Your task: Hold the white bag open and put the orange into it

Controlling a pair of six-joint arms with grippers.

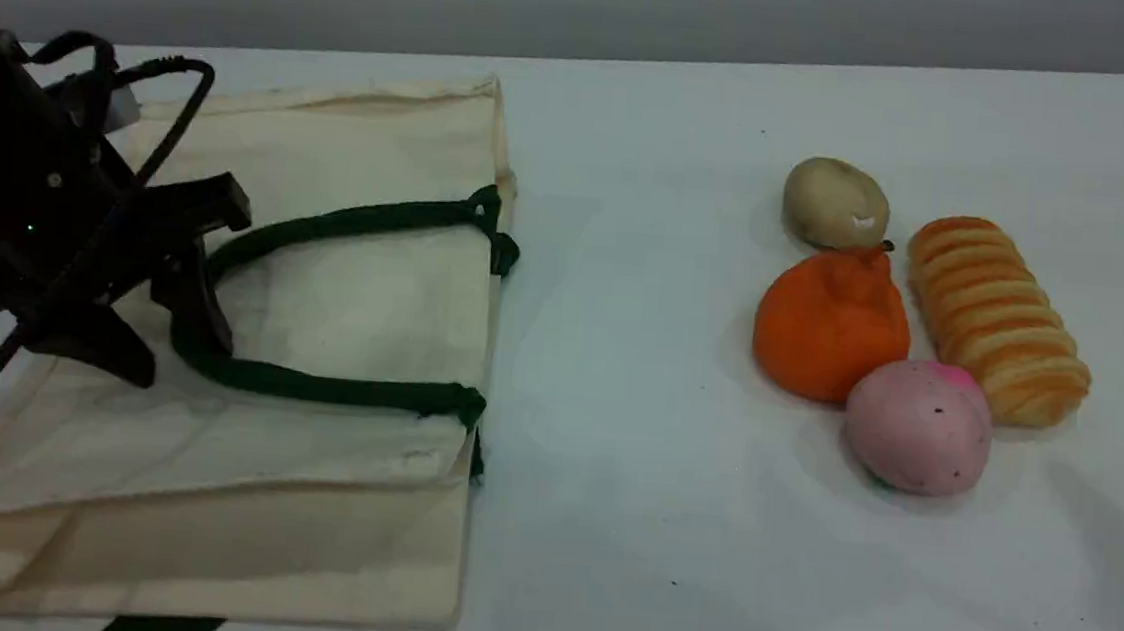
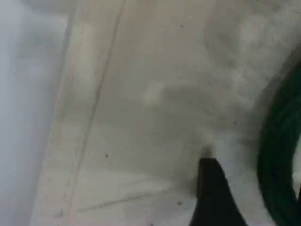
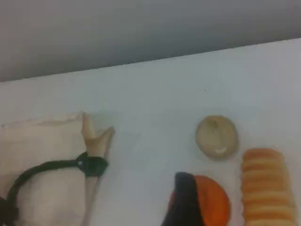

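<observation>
I see the white bag (image 1: 320,337) lying flat at my table's (image 1: 631,461) left, mouth rightward. Well apart at the right, the orange (image 1: 827,326) is close to the bread loaf (image 1: 998,320), potato (image 1: 835,204) behind, ball (image 1: 917,427) in front.

White bag (image 1: 342,308) flat, green handles; orange (image 1: 827,326) close to foods.

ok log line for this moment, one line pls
left gripper: at green handle on white bag, grip unclear | orange: on table | right gripper: open
</observation>
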